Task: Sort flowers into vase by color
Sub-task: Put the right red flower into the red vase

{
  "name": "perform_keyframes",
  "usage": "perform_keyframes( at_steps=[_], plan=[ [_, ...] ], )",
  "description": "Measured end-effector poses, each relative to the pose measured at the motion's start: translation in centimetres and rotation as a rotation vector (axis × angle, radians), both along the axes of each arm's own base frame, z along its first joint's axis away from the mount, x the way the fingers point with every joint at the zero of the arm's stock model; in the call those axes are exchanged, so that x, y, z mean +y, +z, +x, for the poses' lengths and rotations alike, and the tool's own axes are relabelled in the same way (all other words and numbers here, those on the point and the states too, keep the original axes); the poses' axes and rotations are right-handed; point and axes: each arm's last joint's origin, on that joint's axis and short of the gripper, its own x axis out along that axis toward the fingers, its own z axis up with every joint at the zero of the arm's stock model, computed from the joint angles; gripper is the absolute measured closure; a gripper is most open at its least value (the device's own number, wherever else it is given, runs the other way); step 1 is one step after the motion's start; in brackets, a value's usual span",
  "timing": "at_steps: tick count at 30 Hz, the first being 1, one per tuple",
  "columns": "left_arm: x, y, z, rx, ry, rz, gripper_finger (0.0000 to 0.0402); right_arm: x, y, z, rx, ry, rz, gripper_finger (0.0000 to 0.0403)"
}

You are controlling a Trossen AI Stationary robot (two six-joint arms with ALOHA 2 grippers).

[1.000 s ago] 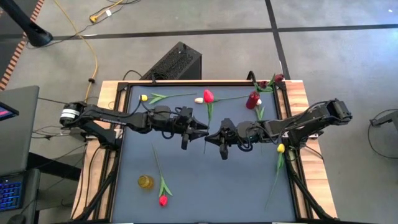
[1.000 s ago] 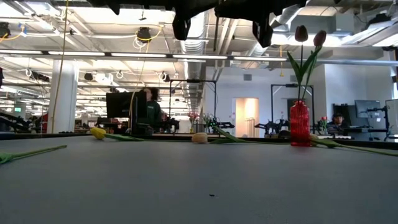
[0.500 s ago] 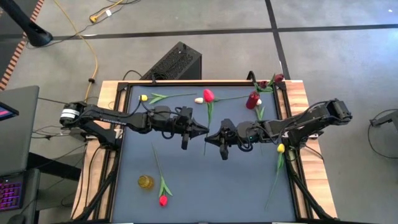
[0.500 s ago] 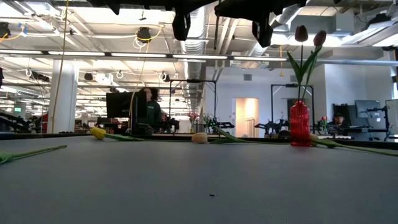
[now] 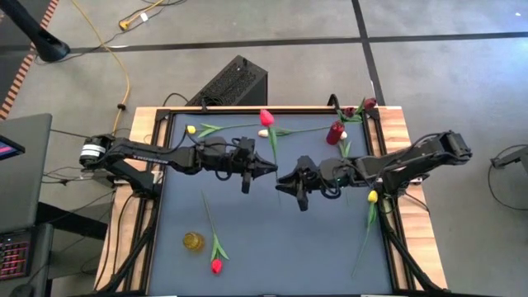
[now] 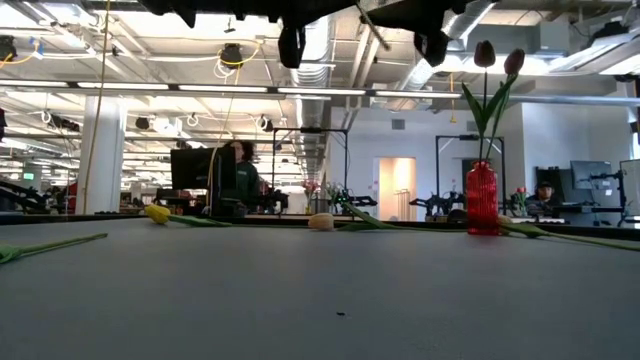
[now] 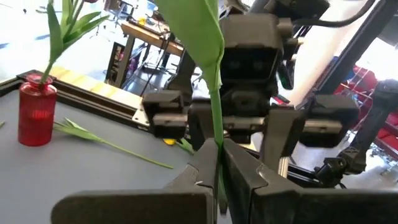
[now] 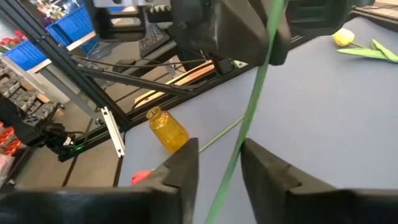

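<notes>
A red tulip with its head (image 5: 266,118) toward the far edge hangs high over the table's middle. My left gripper (image 5: 270,171) is shut on its green stem (image 7: 216,93). My right gripper (image 5: 284,177) faces it from the right, open, and the stem (image 8: 249,118) runs through the gap between its fingers; I cannot tell whether they touch it. A red vase (image 5: 334,132) with two dark tulips stands far right. A yellow vase (image 5: 193,241) stands near left, with a red tulip (image 5: 216,264) lying beside it. My left gripper pinches the tulip's stem (image 7: 217,163) between its two fingers, below the leaf (image 7: 198,31). The fingers come level from the table's left and lie across the stem. The tulip is lifted clear of the table, its head toward the far edge.
A yellow tulip (image 5: 190,129) and a white tulip (image 5: 264,132) lie along the far edge. Another yellow tulip (image 5: 372,196) lies by the right edge. In the low view the red vase (image 6: 481,198) stands at the far right, and both arms hang well above the tabletop.
My left gripper has shut on the red tulip's stem, and my right gripper has then opened and let go of it. The tulip's head has swung toward the far edge and a little to the left.
</notes>
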Motion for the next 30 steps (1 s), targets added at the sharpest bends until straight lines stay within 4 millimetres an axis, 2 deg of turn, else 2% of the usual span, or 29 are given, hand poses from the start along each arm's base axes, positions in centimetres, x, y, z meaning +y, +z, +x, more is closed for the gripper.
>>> perform_keyframes(
  at_steps=[5,9,14,20,24,30],
  plan=[
    [0.8,0.0,-0.1,-0.003,0.026,0.013,0.0401,-0.4,1.0,-2.0,0.050,-0.002,0.000,0.0192],
    [1.9,0.3,-0.1,-0.033,0.059,0.018,0.0401,-0.7,1.2,-3.9,0.137,-0.025,0.057,0.0167],
    [3.6,0.9,-0.4,-0.090,0.128,0.040,0.0401,-0.3,1.3,-5.9,0.223,-0.032,0.127,0.0164],
    [5.9,1.4,-0.2,-0.233,0.250,0.065,0.0401,1.6,0.7,-7.7,0.322,-0.070,0.155,0.0169],
    [7.9,0.9,1.6,-0.256,0.301,0.067,0.0401,3.2,0.1,-8.9,0.368,-0.117,0.166,0.0173],
    [11.7,2.1,5.3,-0.297,0.315,0.138,0.0401,5.0,-0.2,-10.3,0.371,-0.178,0.211,0.0175]
  ],
)
